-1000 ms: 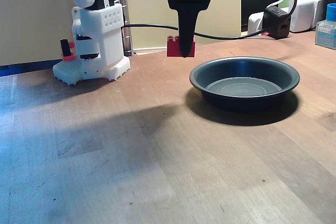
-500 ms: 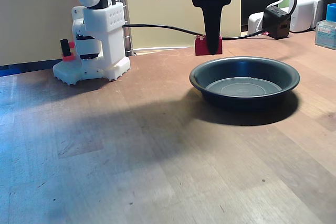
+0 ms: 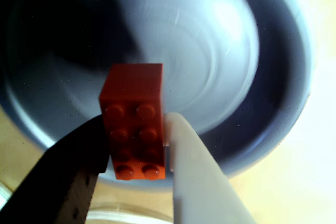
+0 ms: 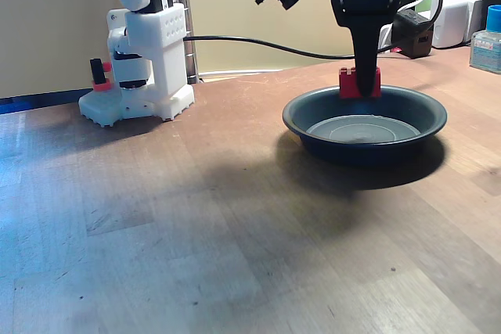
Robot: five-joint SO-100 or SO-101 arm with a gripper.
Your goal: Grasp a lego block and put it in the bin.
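Basically the counter point(image 4: 196, 232) is out of play now; the risk sits at the bin point(image 4: 313, 127), which is shallow with a flared rim, so a drop from height could bounce the brick back out over the edge. The gripper point(image 3: 137, 174) has its jaws clamped on the lego block point(image 3: 134, 121), dark finger on one side, white finger on the other, held in the air above the pan's inside in the wrist view. In the fixed view the lego block point(image 4: 359, 84) hangs nearer the far rim than the centre, so an off-centre release could clip it. Also possible: brick sticks to one finger and falls late.
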